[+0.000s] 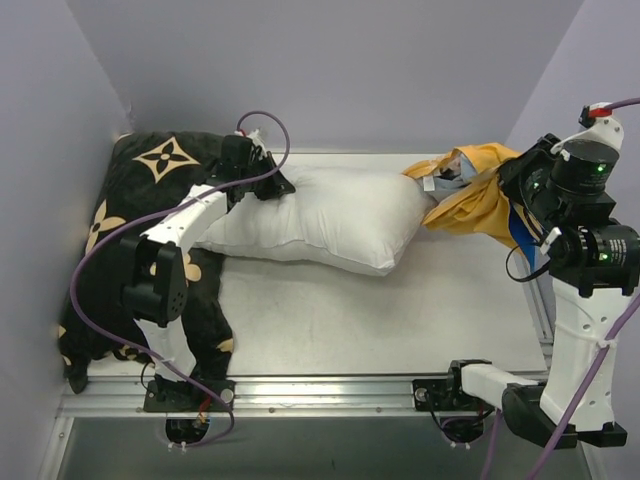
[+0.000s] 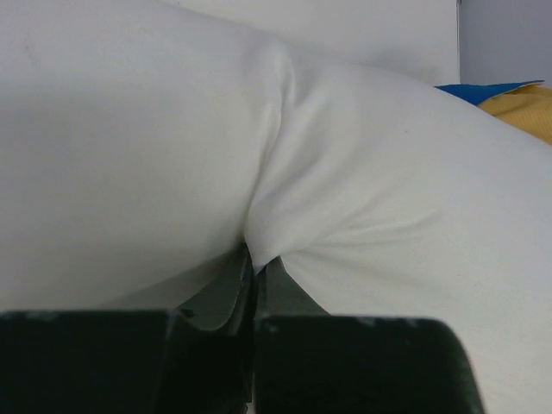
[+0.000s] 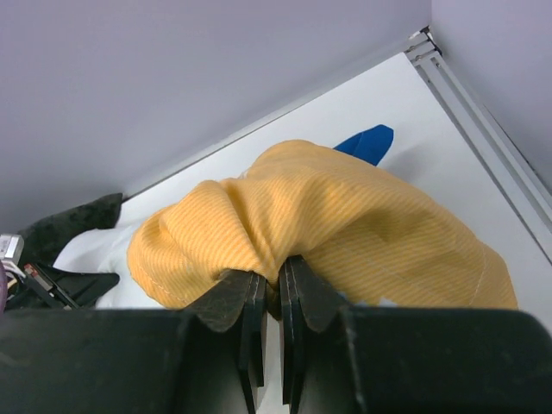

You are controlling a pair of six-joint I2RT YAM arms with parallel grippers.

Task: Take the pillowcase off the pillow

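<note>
— Where does the pillowcase lie?

— The pillowcase (image 1: 478, 200) is bunched at the far right of the table (image 1: 400, 320). Its orange-yellow side faces out and a little blue peeks from the edge. Its left end meets the right corner of the pillow (image 1: 330, 225). Whether that corner is tucked inside cannot be told.

— And the pillow?

— It lies bare and white across the middle of the table. Its left end overlaps the black flowered cushion (image 1: 150, 200) that fills the left side.

— What has the right gripper got?

— The right gripper (image 3: 269, 289) has its fingers drawn almost together, with only a thin slit between them. A fold of the orange-yellow cloth is pinched there, and the rest of the bundle humps up over the fingertips.

— And the left one?

— The left gripper (image 2: 256, 267) sits on the far part of the pillow, well in from its left end. Its fingers are pressed together on a pinch of the white cover, and the fabric creases where they bite. The wrist view shows little but white cloth, with a sliver of blue and yellow at the far right.
</note>
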